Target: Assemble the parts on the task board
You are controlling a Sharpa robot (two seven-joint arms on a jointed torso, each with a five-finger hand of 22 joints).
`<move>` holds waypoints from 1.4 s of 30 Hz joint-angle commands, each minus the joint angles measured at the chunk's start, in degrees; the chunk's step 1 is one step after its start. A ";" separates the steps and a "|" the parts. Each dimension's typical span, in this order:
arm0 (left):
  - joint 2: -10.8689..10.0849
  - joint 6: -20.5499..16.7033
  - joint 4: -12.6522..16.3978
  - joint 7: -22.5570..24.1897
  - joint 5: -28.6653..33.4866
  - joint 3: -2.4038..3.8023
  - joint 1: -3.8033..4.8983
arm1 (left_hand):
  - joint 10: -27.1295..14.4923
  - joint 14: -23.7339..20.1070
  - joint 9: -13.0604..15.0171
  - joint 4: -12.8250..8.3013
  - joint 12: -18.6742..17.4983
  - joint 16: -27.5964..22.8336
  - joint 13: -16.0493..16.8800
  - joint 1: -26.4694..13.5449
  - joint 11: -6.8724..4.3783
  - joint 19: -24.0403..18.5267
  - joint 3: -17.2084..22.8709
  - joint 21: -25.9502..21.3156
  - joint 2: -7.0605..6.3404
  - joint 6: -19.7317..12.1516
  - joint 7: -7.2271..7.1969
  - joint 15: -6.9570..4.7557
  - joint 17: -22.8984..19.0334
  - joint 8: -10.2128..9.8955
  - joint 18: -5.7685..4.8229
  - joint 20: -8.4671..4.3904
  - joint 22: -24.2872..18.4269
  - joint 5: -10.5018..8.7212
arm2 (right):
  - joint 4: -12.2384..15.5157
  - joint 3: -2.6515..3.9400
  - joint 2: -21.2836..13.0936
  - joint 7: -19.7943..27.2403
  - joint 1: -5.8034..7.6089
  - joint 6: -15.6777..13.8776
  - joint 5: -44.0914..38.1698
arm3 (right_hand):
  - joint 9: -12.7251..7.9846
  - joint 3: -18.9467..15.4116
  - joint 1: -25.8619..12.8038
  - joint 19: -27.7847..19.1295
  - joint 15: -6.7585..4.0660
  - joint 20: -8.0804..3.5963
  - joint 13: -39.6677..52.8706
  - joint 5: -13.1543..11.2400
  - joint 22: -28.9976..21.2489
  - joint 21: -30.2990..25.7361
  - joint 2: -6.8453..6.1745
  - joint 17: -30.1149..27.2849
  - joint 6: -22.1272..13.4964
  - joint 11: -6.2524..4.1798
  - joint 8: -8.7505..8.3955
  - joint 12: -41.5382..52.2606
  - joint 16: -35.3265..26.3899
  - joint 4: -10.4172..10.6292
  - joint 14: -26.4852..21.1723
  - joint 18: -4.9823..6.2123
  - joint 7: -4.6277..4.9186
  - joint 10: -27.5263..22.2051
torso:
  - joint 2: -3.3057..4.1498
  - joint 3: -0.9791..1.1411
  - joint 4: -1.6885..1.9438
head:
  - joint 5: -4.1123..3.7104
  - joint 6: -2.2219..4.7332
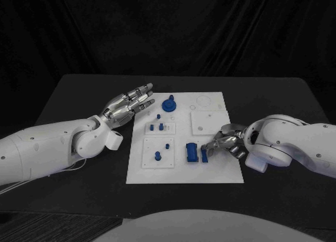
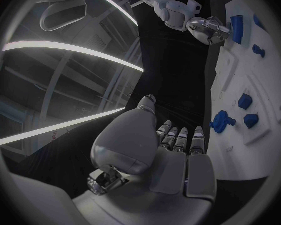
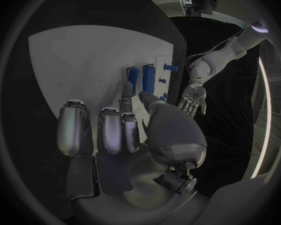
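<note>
The right hand [image 1: 225, 142] rests over the white task board [image 1: 184, 171], fingers curled in a pinch, fingertips just beside two upright blue parts [image 1: 196, 153]. Farther off, the left hand [image 1: 129, 105] hovers flat and empty above the black worktop [image 1: 80, 91], beside a round blue part [image 1: 169, 105]

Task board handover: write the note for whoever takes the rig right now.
Left hand: open, flat, fingers apart, raised beside the task board at its far left edge, holding nothing.
Right hand: over the board's right side, fingertips at the thin blue bar; a firm grip cannot be confirmed.
Parts: tall blue block beside that bar, round blue knob at the far end, small blue pegs on the left plates.
Done: unclear. Left: place the bar and block.
</note>
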 commanded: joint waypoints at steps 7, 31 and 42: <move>-0.05 0.82 0.11 0.53 0.26 0.05 -0.11 | 0.04 -0.02 0.06 -0.32 -0.18 -0.21 -0.05 0.69 0.39 -0.05 0.05 -0.16 0.15 -0.14 0.37 0.17 -0.05 0.34 1.16 0.36 0.08 0.31 | 1.21 0.01 -1.22 3.56 -0.14 -2.64 -1.09 | 4.90 0.46 4.62 1.62 -0.65 -0.73 15.10 0.50 10.73 -0.02 -1.70 0.35 -3.11 -0.72 3.59 0.20 0.22 -2.71 3.05 0.61 -0.35 5.99 | -0.03 0.00 -0.01 | 0.05 0.00; -0.26 0.65 0.21 0.79 0.26 0.05 -0.16 | 0.08 -0.02 0.08 -0.48 -0.16 -0.21 -0.03 0.76 0.41 -0.05 0.11 -0.16 0.14 -0.02 0.39 0.14 -0.05 0.39 1.17 0.36 0.08 0.40 | 4.30 0.00 -3.72 4.62 -1.99 2.64 -21.26 | 35.63 -4.88 11.70 1.77 -1.79 -1.73 15.10 -11.56 10.89 0.35 -4.35 0.98 -2.35 -2.19 32.79 0.20 0.47 -2.71 3.09 0.50 -2.15 5.99 | 0.00 -0.06 0.00 | -0.20 0.00; -0.36 0.66 0.29 0.72 0.26 0.05 -0.16 | 0.08 -0.02 0.08 -0.48 -0.16 -0.21 -0.03 0.76 0.41 -0.05 0.11 -0.16 0.14 -0.02 0.39 0.14 -0.05 0.39 1.17 0.36 0.08 0.40 | 4.20 0.00 -3.17 4.84 -3.02 2.35 -21.60 | 40.56 -7.87 9.71 1.81 -2.15 -2.09 15.10 -12.52 10.92 0.41 -6.05 0.99 0.82 -2.62 37.23 0.20 0.46 1.66 3.09 0.47 -2.64 5.99 | 0.02 -0.03 -0.02 | -0.10 0.00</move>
